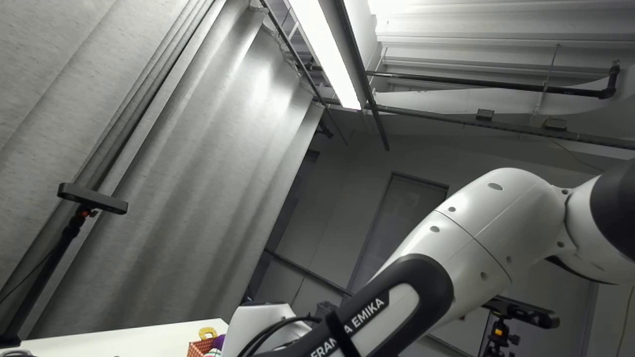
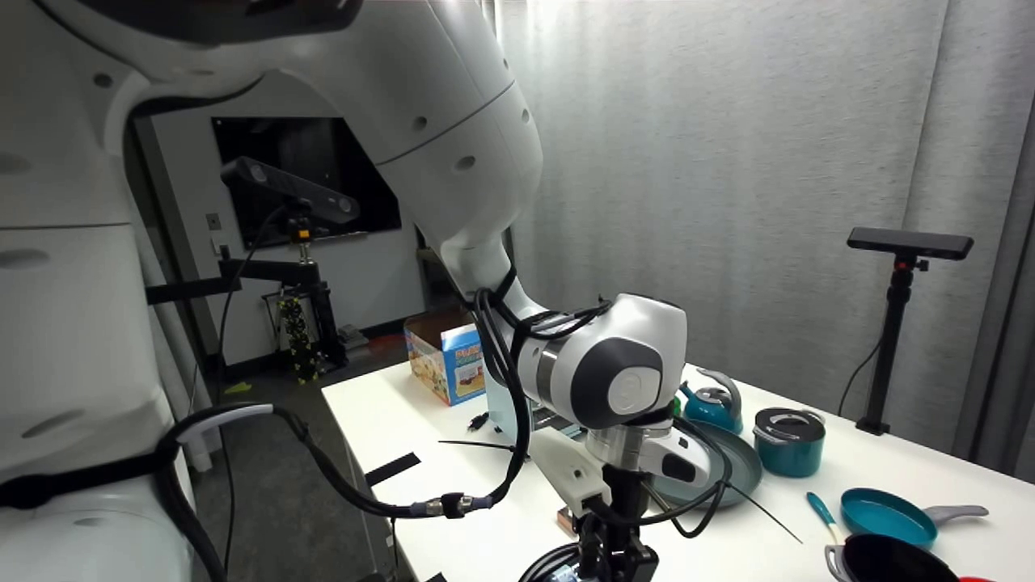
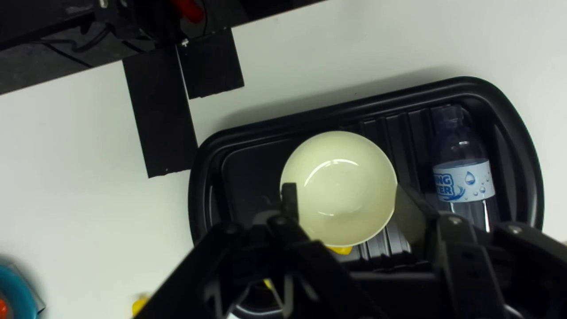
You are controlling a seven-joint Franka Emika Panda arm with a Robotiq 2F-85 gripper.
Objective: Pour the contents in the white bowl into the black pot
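I see the white bowl (image 3: 339,177) in the middle of the wrist view, right over the black tray (image 3: 252,177). I can't tell if it sits on the tray or hangs a bit above it. My gripper (image 3: 347,206) shows at the bottom of that frame, and its two fingers (image 3: 290,199) are spread wide, one by the left side of the bowl and one by the right. I can't tell if they touch it. A bit of something yellow (image 3: 340,250) peeks out past the bowl's lower edge. On the right, a water bottle (image 3: 463,179) lies in the tray. At the upper left, black tape (image 3: 164,119) lies on the white table (image 3: 66,155).

In an exterior view, I find the black pot (image 2: 889,559) at the lower right, cut off by the bottom edge. A blue-green pan (image 2: 885,514) is just above it in the frame, and a lidded pot (image 2: 791,457) stands higher up. My big white arm (image 2: 477,153) bends from the upper left to the bottom middle. In both exterior views, a gray curtain (image 2: 728,178) hangs at the back.
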